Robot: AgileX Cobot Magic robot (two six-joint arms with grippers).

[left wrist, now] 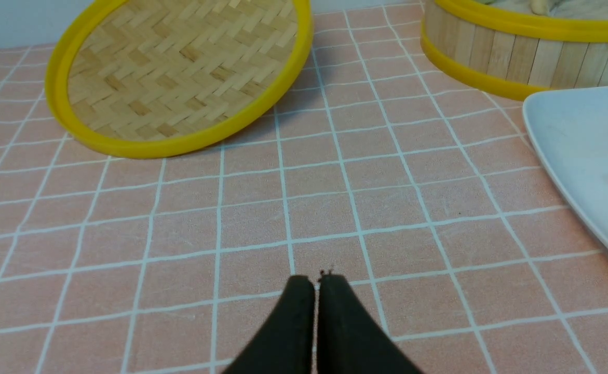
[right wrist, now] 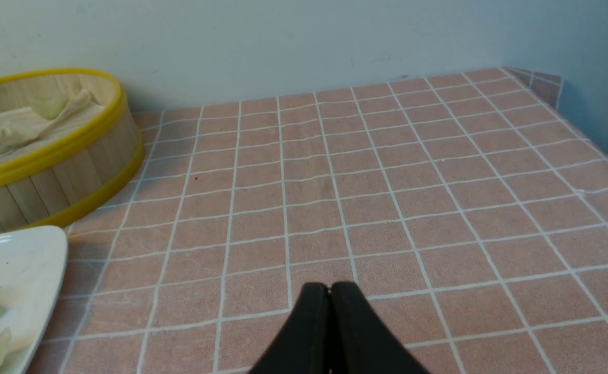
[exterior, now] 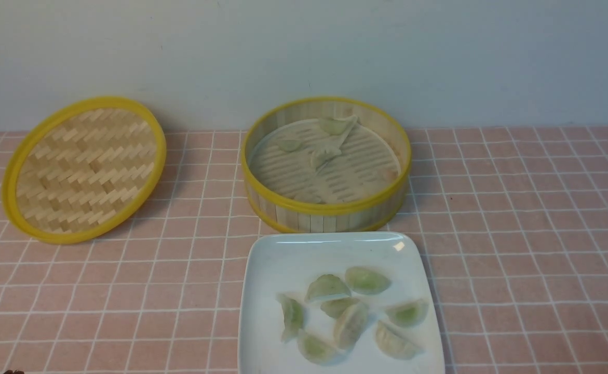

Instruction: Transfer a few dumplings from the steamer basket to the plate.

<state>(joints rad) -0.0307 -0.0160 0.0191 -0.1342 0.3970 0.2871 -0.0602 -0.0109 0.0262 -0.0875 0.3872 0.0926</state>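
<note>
step: next pick judged optional, eight dumplings [exterior: 353, 311] lie on plate [exterior: 283, 254] | left gripper [left wrist: 316, 280], right gripper [right wrist: 329, 288]: closed, empty | advice: a dumpling in basket [exterior: 327, 210] is to be gripped softly

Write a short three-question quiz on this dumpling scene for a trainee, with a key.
1. True or false: the plate lies nearer the robot than the steamer basket.
2. Where is the woven lid? A) on the basket B) leaning by the wall to the basket's left C) on the plate
3. Fill in: both the left claw and the right claw are ____ and hold nothing.

Key: 1 true. 2 B. 3 shut. Most dumplings already lie on the plate; a few remain in the basket.
</note>
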